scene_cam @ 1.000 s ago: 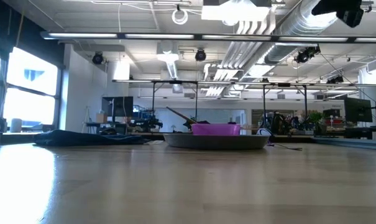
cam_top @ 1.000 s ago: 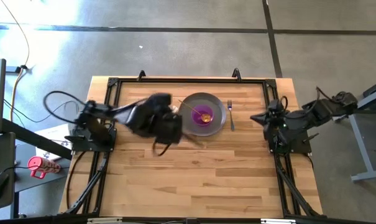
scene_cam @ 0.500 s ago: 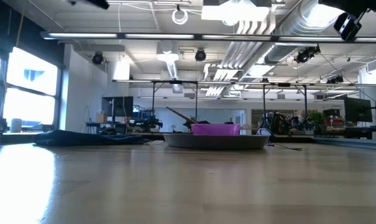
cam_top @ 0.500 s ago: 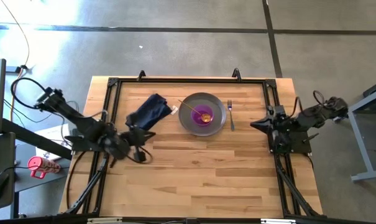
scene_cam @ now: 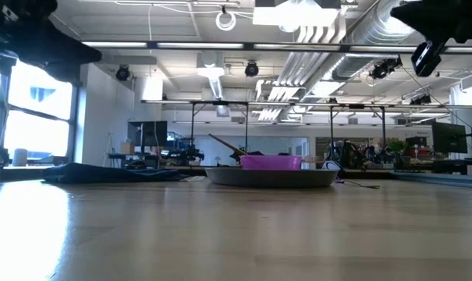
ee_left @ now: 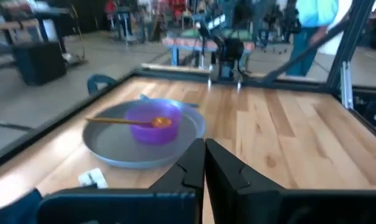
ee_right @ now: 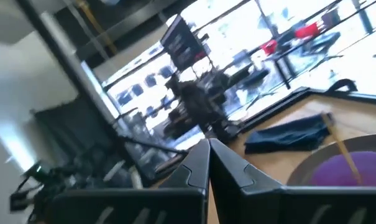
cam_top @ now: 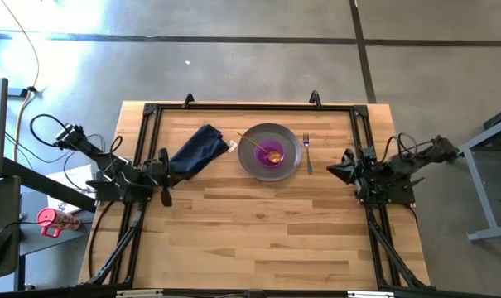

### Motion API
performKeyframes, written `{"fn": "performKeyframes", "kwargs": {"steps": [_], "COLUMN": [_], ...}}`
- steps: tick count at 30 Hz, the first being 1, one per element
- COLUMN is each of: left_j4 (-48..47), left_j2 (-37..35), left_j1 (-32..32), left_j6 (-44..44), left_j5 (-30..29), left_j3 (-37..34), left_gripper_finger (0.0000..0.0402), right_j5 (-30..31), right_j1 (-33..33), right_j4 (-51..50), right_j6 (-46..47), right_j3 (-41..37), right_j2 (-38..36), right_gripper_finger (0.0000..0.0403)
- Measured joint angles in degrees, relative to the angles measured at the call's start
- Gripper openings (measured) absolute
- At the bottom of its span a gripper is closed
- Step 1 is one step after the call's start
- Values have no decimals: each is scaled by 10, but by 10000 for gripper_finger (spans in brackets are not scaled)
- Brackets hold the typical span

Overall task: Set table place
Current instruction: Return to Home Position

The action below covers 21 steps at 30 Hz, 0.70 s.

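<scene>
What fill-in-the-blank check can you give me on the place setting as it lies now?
The magenta ____ sits on the grey plate. The spoon leaning in it is ____-coloured. The ____ lies on the table between the plate and the right gripper. The navy napkin lies close to the left gripper, whose fingers are ____.
Missing words: bowl; gold; fork; shut.
</scene>
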Motion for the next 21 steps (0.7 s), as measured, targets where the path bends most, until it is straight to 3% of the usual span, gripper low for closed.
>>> {"fn": "performKeyframes", "kwargs": {"steps": [7,9,21], "left_j4": [-79,-110,-158], "left_j2": [-142,-138,-139], "left_j1": [0,5,79], "left_j6": [60,59,45], "left_j5": [-68,-81,57], "left_j3": [-30,-26,-23], "left_gripper_finger": [0,0,0], "right_j5": [-3,-24,-136], "right_j1": [-83,-109,-225], "right_j4": [35,27,-103], "right_j6": [9,10,45], "right_j3": [-51,-52,-56], "right_j2": [-25,-32,-58], "right_gripper_finger": [0,0,0]}}
